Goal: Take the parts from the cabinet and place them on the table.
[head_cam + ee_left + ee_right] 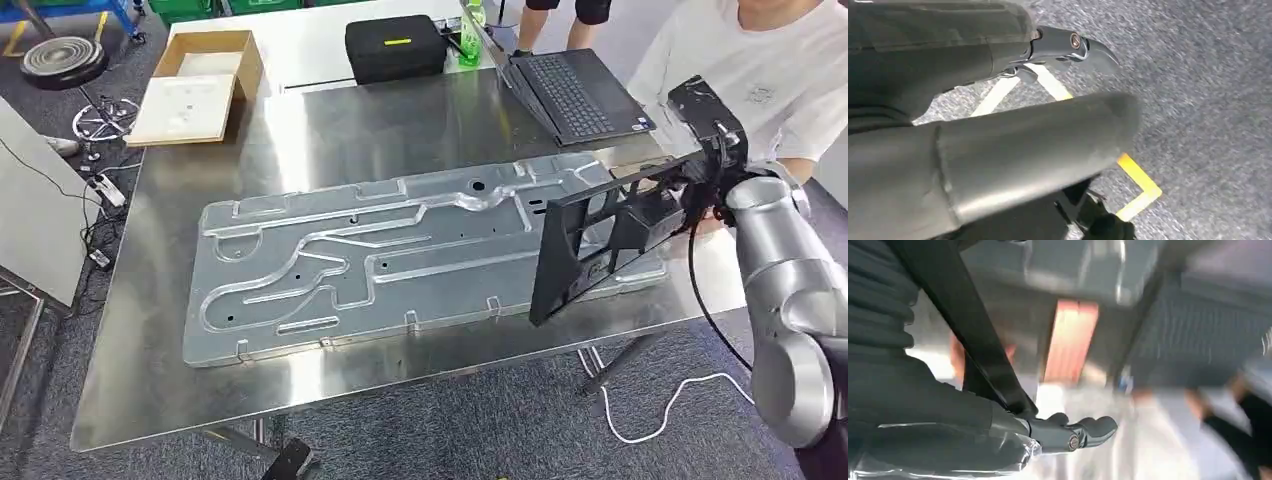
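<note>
Currently the right hand (703,150) grips a black ribbed plastic frame (590,245), held tilted above the steel table (330,135), over one end of a stamped aluminium panel (380,260). Its fingers are partly hidden. Left hand (998,145): blurred, state indeterminate, grey carpet beyond.

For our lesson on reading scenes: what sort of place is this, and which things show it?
Probably a workshop or robot test lab: a steel table bearing a large stamped metal panel, a laptop at its far edge, and cables trailing across the carpeted floor.
</note>
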Motion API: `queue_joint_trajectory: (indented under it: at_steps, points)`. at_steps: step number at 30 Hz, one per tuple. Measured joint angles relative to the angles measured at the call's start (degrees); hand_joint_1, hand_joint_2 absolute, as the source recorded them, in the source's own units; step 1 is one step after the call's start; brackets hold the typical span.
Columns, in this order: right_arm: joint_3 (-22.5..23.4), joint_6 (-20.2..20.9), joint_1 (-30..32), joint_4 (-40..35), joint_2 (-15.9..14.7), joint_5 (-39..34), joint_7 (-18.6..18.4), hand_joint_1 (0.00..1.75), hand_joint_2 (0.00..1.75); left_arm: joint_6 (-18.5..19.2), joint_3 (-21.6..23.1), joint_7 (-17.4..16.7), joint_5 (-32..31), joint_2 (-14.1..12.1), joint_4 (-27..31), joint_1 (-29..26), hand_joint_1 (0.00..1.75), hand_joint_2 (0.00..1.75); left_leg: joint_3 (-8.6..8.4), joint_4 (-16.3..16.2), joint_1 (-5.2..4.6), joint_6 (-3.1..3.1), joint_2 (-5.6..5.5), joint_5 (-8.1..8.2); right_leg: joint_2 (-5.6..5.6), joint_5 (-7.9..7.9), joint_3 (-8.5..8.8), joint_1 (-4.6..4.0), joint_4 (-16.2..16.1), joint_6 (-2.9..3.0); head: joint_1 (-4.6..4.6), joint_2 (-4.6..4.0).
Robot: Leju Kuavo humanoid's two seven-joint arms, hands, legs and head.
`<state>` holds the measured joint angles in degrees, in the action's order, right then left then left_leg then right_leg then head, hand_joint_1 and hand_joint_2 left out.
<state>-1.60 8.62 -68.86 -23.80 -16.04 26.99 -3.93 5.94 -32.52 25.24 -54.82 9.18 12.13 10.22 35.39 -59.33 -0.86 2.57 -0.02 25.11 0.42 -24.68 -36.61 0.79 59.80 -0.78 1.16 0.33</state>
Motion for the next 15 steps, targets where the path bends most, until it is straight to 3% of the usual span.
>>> queue_joint_trajectory:
  at_steps: [1,2,5,6,7,8,10,11,12,13,15]
  points:
    - [0.00,1.62,-0.59,0.09,-0.24,-0.20,-0.33,0.00,1.75,0.11,0.00,0.04,0.00,0.04,0.00,-0.01,0.00,0.00,-0.63,1.14,0.62,0.31,0.12,-0.63,0.01,-0.30,-0.09,-0.16,0.05,-0.36,-0.02,0.00]
    - [0.00,2.86,-1.42,0.24,-0.46,-0.46,-0.42,0.00,1.75,0.26,0.00,0.13,0.00,0.11,0.00,0.06,0.00,0.00,-0.90,1.63,0.49,0.43,0.10,-0.94,-0.11,-1.04,-0.31,0.02,1.02,-0.42,0.02,0.00]
    - [0.00,8.37,-5.02,1.27,-1.29,-1.94,-0.64,0.00,1.75,0.53,-0.02,0.33,0.00,0.13,0.00,-0.20,0.00,0.00,-0.80,1.67,0.51,0.80,0.13,-0.99,-0.10,-7.10,-6.06,0.13,13.01,-0.90,0.04,0.00]
    - [0.00,10.45,-5.76,1.62,-1.55,-2.10,-0.75,0.00,1.75,0.59,-0.04,0.35,0.00,0.13,0.00,-0.32,0.00,0.00,-0.81,1.60,0.52,0.80,0.13,-0.92,-0.12,-7.72,-7.66,0.18,16.00,-1.11,0.11,0.00]
    - [-0.02,11.32,-6.20,1.86,-1.77,-2.10,-0.90,0.00,1.75,0.65,-0.07,0.41,0.00,0.13,0.00,-0.41,0.00,0.00,-0.82,1.51,0.58,0.75,0.14,-0.87,-0.13,-7.27,-8.18,0.33,16.70,-1.27,0.07,0.00]
    - [-0.04,11.82,-6.53,1.97,-1.82,-2.10,-0.90,0.00,1.75,0.68,-0.07,0.44,0.00,0.13,0.00,-0.44,0.00,0.00,-0.82,1.30,0.68,0.62,0.11,-0.70,-0.16,-5.55,-7.58,0.57,14.97,-1.47,0.09,0.00]
    - [-0.20,12.23,-7.48,2.40,-1.88,-2.12,-1.01,0.00,1.75,0.68,-0.11,0.52,0.02,0.15,0.00,-0.58,0.00,0.00,-0.80,0.38,1.00,0.04,0.09,-0.03,-0.37,-0.17,-3.09,1.09,5.83,-1.97,0.09,0.00]
    - [-0.28,12.12,-8.24,2.56,-1.88,-2.21,-1.05,0.00,1.75,0.68,-0.13,0.59,0.02,0.13,0.00,-0.65,0.00,0.00,-0.56,-0.20,0.90,-0.42,0.09,0.42,-0.59,0.42,-1.44,1.35,1.82,-2.14,0.09,0.00]
    - [-0.28,11.95,-9.28,2.73,-1.84,-2.45,-1.05,0.00,1.75,0.68,-0.22,0.68,0.13,0.13,0.00,-0.52,0.00,0.00,0.02,-0.95,0.52,-0.80,0.01,0.69,-0.47,-0.27,-0.86,0.61,0.94,-1.80,0.13,0.00]
    - [-0.28,11.68,-9.88,2.76,-1.84,-2.45,-1.05,0.00,1.75,0.68,-0.24,0.74,0.17,0.13,0.00,-0.62,0.00,0.00,0.11,-0.65,0.55,-0.95,0.05,0.63,-0.39,-0.24,-1.11,0.75,1.30,-1.09,-0.05,0.00]
    - [-0.35,11.49,-10.31,2.86,-1.81,-2.45,-1.18,0.00,1.75,0.68,-0.33,0.92,0.17,0.13,0.00,-0.81,0.00,0.00,-0.15,-0.47,0.69,-1.27,0.08,0.59,-0.33,-0.28,-1.12,0.45,1.29,-0.42,-0.02,0.00]
